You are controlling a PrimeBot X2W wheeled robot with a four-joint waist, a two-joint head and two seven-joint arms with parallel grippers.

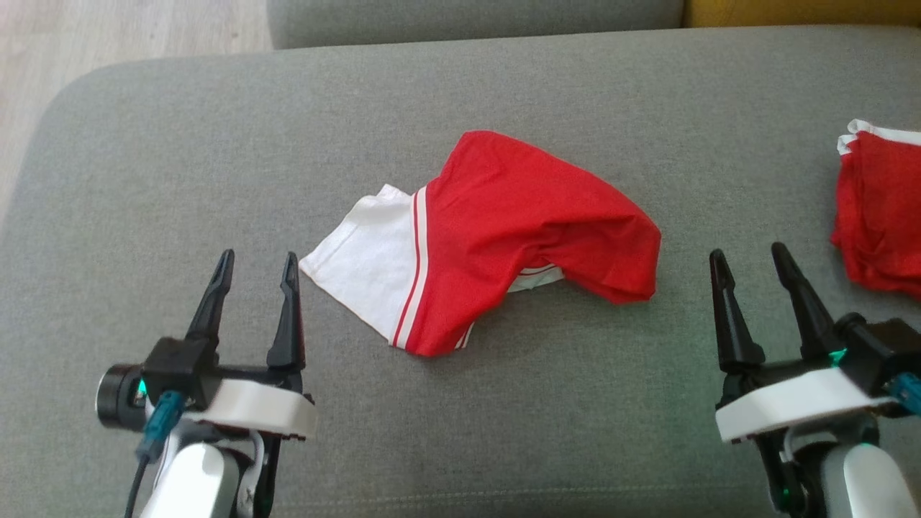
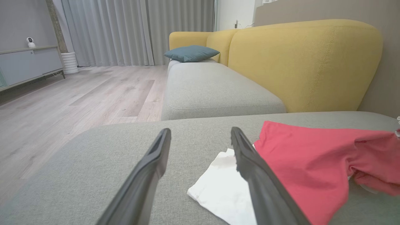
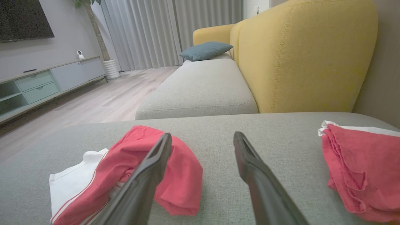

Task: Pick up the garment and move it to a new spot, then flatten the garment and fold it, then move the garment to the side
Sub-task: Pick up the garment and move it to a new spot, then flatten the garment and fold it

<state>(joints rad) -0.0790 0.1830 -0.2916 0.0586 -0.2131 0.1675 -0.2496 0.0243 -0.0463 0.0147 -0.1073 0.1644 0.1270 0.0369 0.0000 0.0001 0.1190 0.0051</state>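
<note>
A red and white garment [image 1: 504,230] lies crumpled in the middle of the grey sofa cushion [image 1: 180,144], its white part toward the left. It also shows in the left wrist view as the garment [image 2: 300,162] and in the right wrist view as the garment [image 3: 131,168]. My left gripper [image 1: 257,265] hovers open just left of the white corner, nothing between its fingers. On the other side, my right gripper [image 1: 748,260] stands open to the right of the garment's red end, also empty. Left gripper [image 2: 200,134] and right gripper [image 3: 203,137] show spread fingers.
A second red pile with white trim [image 1: 881,208] lies at the cushion's right edge, close to my right gripper. Behind are another grey seat [image 3: 200,90], a yellow backrest [image 3: 306,56] and a teal pillow [image 3: 206,50]. Wooden floor [image 1: 108,43] lies beyond the cushion's left corner.
</note>
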